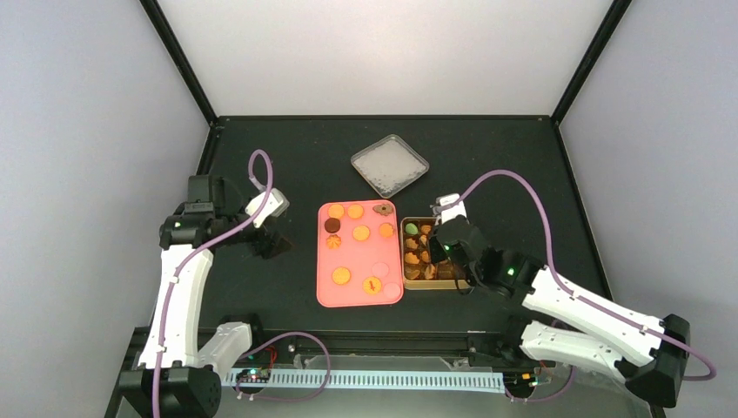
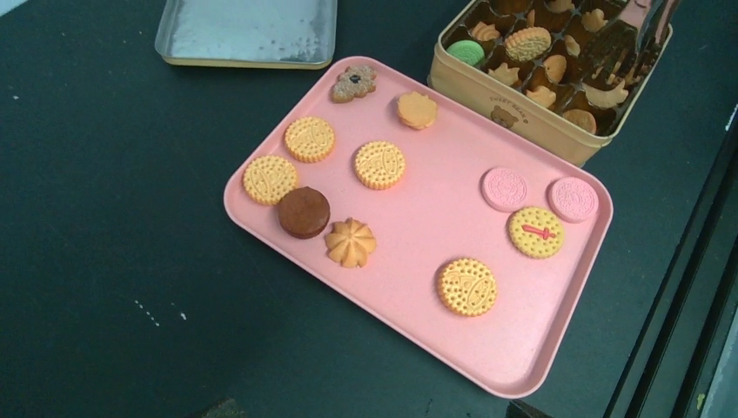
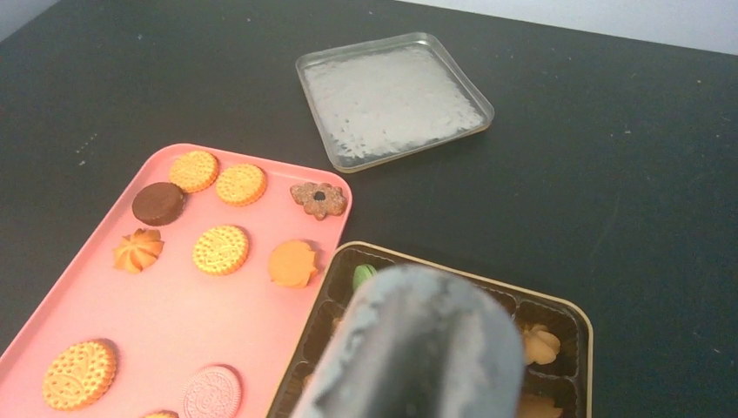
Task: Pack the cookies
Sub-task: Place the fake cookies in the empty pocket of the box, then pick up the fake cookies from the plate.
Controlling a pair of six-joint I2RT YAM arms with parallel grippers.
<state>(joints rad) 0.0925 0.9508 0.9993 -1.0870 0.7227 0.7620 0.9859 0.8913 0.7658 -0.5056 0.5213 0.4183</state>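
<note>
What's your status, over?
Left gripper beside tray, jaws unseen. Right gripper over tin. Eleven cookies on tray, unpacked. Nothing in the way.

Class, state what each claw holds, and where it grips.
Right claw holds nothing that can be seen; left claw holds nothing.

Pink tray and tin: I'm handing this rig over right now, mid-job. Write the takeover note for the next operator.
Grippers: left gripper hangs over the table left of the pink tray; right gripper is over the tin. Neither's jaws can be read.
Things: eleven cookies lie loose on the tray; the lid lies on the table beyond it, off the tin.
Done: several tin compartments hold cookies, including a green cookie.
Left: move the tray's eleven into the tin, then probably close it.
</note>
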